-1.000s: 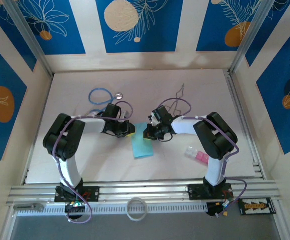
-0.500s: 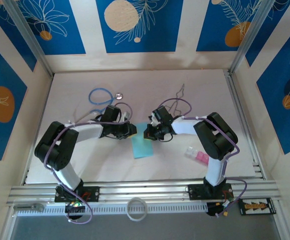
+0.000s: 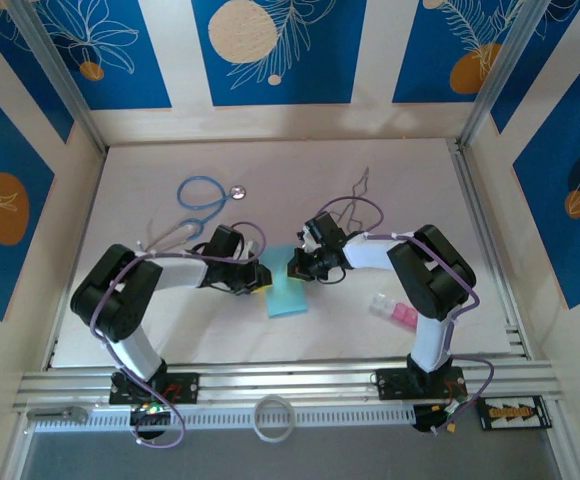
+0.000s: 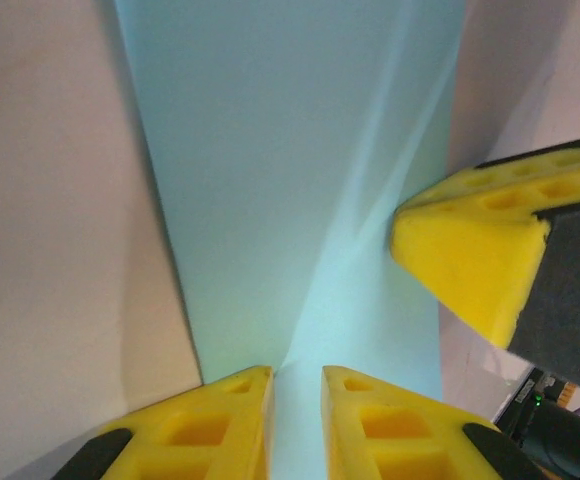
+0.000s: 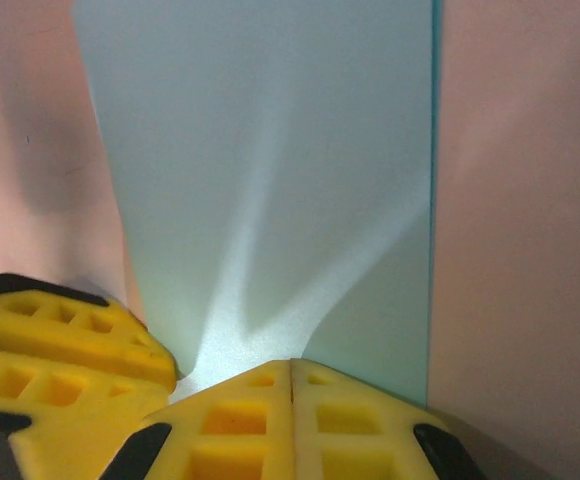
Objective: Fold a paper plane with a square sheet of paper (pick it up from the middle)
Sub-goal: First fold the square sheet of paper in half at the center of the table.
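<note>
Paper (image 3: pixel 287 295) is lying mid-counter (image 3: pixel 390 190). Right end effector (image 5: pixel 291 365) is pressing shut on its 3 o'clock side. Left end effector (image 4: pixel 296 372) is over the sheet toward 9 o'clock, fingers narrowly parted. Risk: the unclamped left side slipping off, or uneven pulling skewing the crease or tearing the paper.

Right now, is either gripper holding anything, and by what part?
The right gripper presses the paper down on its right side; the left gripper is over the left side, slightly open.
</note>
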Controlling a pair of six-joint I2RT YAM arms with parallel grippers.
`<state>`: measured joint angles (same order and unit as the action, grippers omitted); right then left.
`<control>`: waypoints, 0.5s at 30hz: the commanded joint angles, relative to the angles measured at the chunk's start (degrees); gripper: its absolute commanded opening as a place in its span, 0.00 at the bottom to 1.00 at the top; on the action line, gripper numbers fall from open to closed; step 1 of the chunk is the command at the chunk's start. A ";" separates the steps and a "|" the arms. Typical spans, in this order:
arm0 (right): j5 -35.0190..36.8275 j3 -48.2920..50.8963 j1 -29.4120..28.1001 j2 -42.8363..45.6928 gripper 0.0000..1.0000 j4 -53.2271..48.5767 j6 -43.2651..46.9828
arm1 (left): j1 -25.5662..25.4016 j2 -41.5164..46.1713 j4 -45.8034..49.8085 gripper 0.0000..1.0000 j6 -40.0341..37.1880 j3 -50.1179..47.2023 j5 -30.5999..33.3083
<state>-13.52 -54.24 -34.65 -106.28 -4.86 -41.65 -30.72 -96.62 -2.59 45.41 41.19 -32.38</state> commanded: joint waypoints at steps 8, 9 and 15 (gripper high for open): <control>6.40 3.83 -0.33 -2.61 0.00 -10.62 -0.36 | -7.04 4.56 1.02 0.19 4.19 -0.58 -1.15; 6.40 3.84 -0.34 -2.62 0.00 -10.62 -0.36 | -7.56 4.28 0.39 0.19 4.62 -1.24 -0.86; 6.38 3.71 -0.43 -2.62 0.00 -10.57 -0.55 | -8.75 2.07 -3.29 0.18 6.74 -5.31 -1.09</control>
<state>-13.50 -54.24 -34.65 -106.26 -4.86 -41.67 -39.09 -93.38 -4.08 50.28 37.71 -32.60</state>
